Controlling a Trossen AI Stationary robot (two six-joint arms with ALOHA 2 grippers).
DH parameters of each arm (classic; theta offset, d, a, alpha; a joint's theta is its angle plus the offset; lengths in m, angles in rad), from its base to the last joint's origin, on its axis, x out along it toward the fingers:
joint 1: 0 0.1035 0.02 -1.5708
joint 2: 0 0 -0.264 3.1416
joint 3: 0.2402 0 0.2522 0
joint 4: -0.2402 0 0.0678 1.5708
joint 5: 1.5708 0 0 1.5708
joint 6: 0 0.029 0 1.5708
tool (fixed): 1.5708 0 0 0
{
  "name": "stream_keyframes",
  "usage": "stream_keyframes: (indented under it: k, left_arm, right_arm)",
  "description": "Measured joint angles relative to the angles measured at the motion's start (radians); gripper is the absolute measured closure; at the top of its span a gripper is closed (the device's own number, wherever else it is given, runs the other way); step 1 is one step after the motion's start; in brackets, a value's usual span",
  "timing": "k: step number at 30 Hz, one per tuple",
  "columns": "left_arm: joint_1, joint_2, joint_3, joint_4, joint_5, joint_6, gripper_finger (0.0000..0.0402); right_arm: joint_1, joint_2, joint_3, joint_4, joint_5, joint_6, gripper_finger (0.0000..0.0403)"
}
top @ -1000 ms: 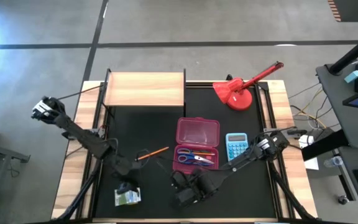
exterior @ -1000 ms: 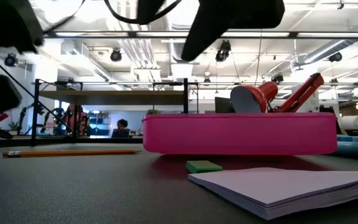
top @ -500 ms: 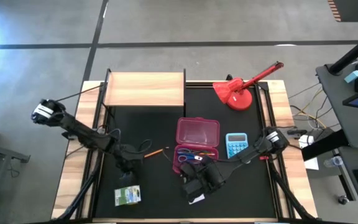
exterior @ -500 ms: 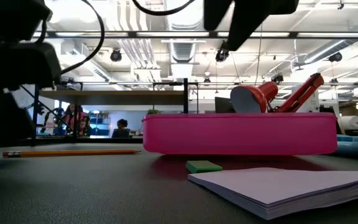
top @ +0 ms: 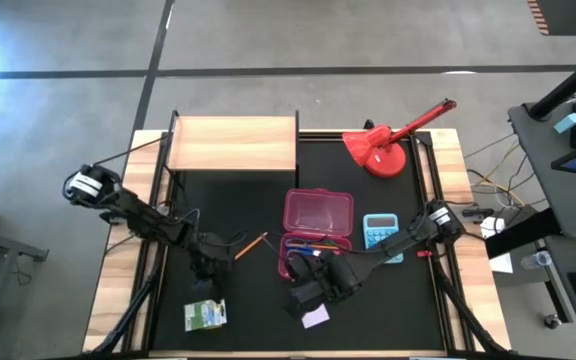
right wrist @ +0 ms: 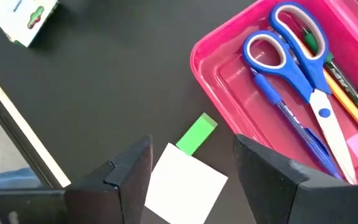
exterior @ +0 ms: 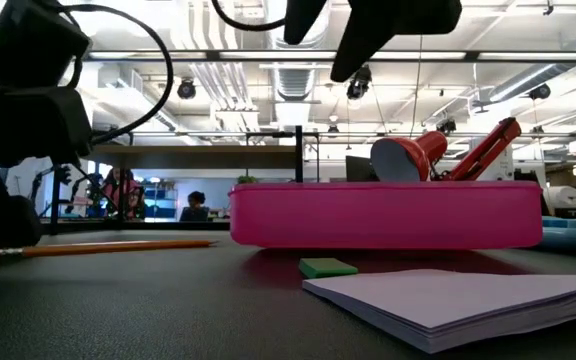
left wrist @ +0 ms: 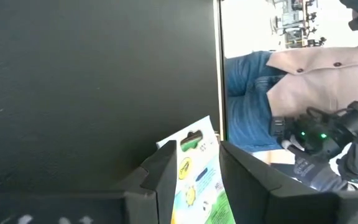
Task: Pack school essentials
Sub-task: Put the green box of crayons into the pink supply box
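The open pink pencil case (top: 318, 228) holds blue-handled scissors (right wrist: 294, 53), a blue pen (right wrist: 291, 118), a green pen (right wrist: 331, 59) and an orange pencil (right wrist: 347, 102). The lilac sticky-note pad (right wrist: 185, 183) and the small green eraser (right wrist: 196, 134) lie flat on the mat beside the case's near side. My right gripper (right wrist: 194, 163) hovers open above them. A second orange pencil (top: 252, 245) lies left of the case. The green-and-white box (top: 206, 314) lies near the near edge, with my open left gripper (left wrist: 197, 158) just short of it, pointing at it.
A light-blue calculator (top: 380, 232) lies right of the case and a red desk lamp (top: 383, 145) stands at the far right. A wooden-topped shelf stands at the far left. A person (left wrist: 291, 93) stands beyond the near edge. The left arm (exterior: 18, 120) is close to the loose pencil's end.
My right gripper has moved from the near edge toward the pink case, uncovering the sticky-note pad. My left gripper has drawn back from the green-and-white box toward the far side, and its arm has come down by the loose pencil, which has turned slightly.
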Motion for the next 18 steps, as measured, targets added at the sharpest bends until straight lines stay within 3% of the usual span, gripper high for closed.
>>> stream_keyframes:
  k: [18]
  left_arm:
    - [0.022,0.013,0.002,0.022,-0.007,-0.045,0.0299]
  right_arm:
    - [0.0,0.001,-0.027,0.03,-0.001,0.027,0.0193]
